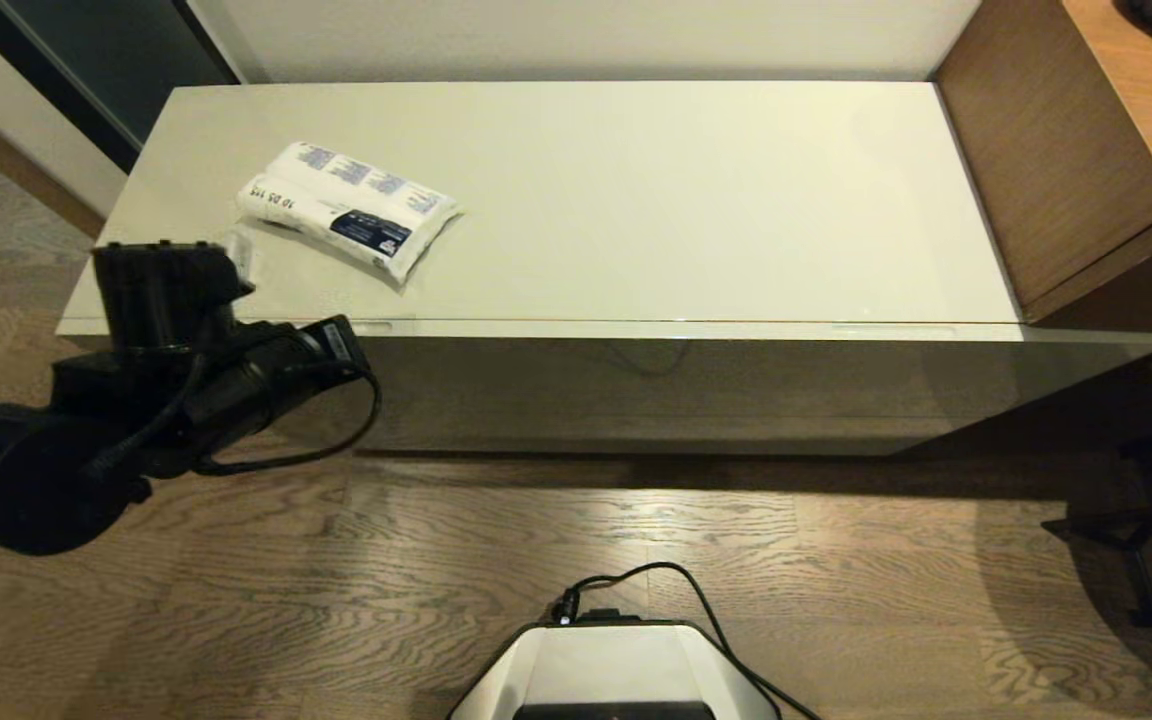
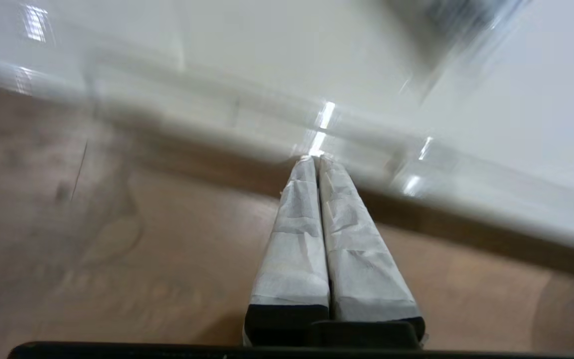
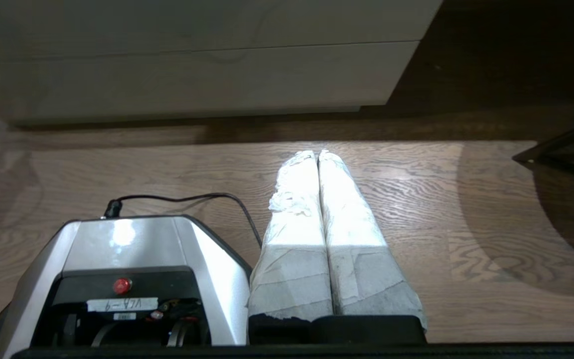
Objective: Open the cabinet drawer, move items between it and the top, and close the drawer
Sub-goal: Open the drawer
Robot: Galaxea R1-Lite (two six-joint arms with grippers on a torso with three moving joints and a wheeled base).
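Item 1: a white plastic pack (image 1: 348,208) with blue print and a dark label, laid flat on the glossy cream cabinet top (image 1: 636,190), toward ten o'clock in the head view, with its long side running diagonally. No other item is seen on the top.

Item 2: the cabinet front (image 1: 656,390), seen closed beneath the top's near edge.

Item 3: the left gripper (image 2: 318,159), held at the top's near left corner, at about nine o'clock in the head view, just short of the pack. Its wrapped fingers (image 2: 297,239) are pressed together with nothing between them, the tips level with the cabinet edge (image 2: 247,129).

Item 4: the right gripper (image 3: 317,153), parked low over the wooden floor (image 3: 466,209) beside the robot base (image 3: 127,249). Its fingers are likewise clenched and empty.

Item 5: a brown wooden desk (image 1: 1086,130), set against the cabinet at two o'clock.
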